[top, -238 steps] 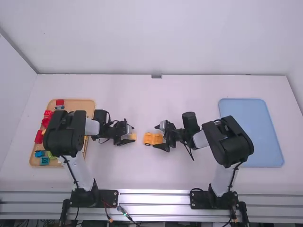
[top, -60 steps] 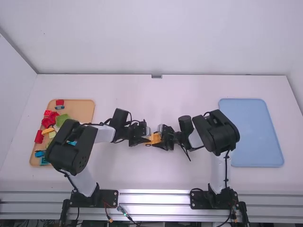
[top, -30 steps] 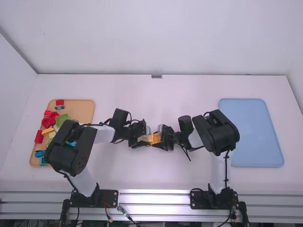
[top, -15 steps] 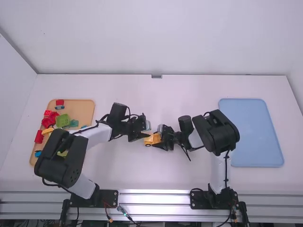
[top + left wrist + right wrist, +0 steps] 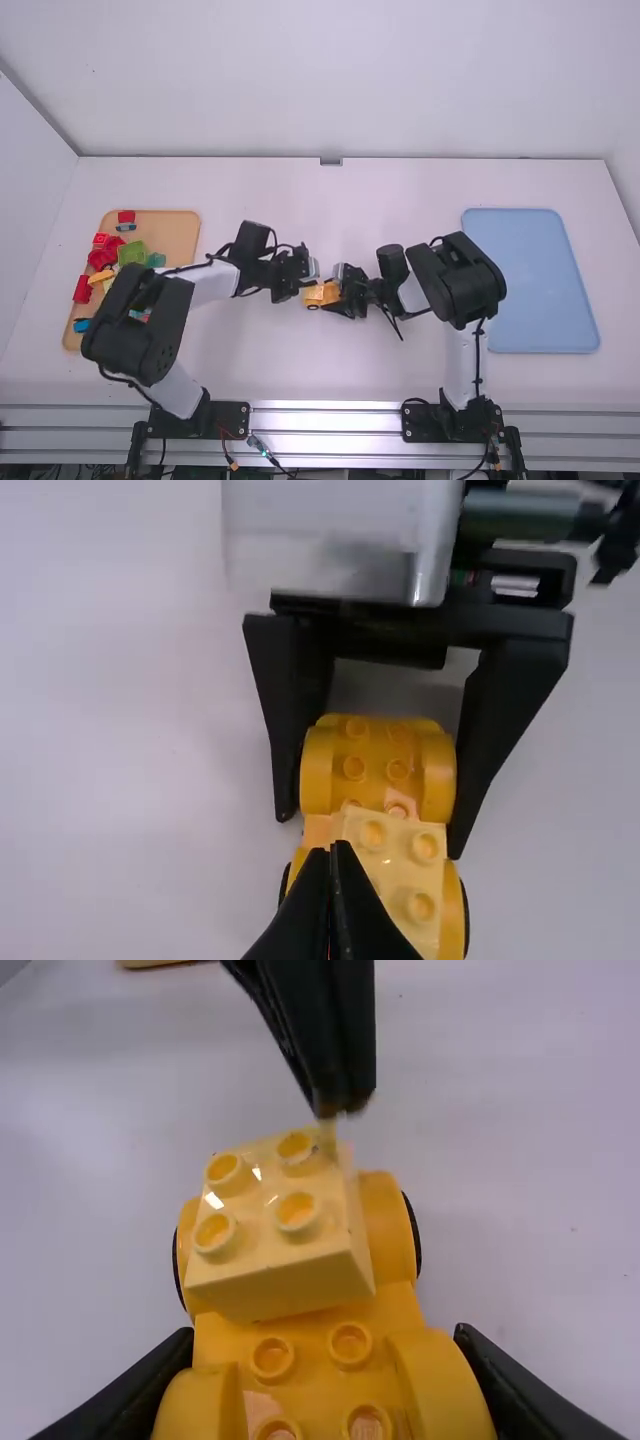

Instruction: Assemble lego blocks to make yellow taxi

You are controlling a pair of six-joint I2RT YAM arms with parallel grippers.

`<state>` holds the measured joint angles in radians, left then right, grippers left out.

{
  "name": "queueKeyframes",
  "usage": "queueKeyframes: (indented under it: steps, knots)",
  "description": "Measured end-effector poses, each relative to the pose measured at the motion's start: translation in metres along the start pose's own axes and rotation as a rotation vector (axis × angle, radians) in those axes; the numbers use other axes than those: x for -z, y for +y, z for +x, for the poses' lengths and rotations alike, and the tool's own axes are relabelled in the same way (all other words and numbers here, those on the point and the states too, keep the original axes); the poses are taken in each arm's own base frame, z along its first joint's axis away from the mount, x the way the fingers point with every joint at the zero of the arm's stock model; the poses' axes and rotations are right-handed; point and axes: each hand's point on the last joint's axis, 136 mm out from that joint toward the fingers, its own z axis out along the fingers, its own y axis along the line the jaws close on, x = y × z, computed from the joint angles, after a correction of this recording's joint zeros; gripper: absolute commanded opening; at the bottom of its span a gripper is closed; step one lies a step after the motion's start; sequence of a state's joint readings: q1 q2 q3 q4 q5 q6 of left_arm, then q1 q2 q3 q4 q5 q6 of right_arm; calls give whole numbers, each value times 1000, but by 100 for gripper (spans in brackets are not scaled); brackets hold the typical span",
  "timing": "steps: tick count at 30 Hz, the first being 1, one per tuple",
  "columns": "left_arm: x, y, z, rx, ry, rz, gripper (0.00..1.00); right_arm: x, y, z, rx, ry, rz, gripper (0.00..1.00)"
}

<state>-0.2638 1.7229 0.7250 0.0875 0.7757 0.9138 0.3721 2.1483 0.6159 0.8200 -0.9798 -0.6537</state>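
No legible text, labels, brands, numbers or signs in any view.

High view from above, facing forward-down, wrist views close, angled down, sharing yellow car (image 5: 311, 1328)

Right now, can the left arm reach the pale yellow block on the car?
Likely yes: nothing stands between the left gripper and pale yellow block; the right gripper holds the car by its other end. The left's shut fingers would need opening.
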Motion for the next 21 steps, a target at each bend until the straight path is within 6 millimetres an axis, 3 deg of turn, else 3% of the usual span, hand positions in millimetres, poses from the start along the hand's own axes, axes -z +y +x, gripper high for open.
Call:
queueKeyframes:
  steps: [11,21]
  knots:
    - [-1,1,5,45,24,6,2,-1,1,0,5,0,-4,49]
    - [0,17,13,43,80,-73,2,-1,1,0,0,0,-5,49]
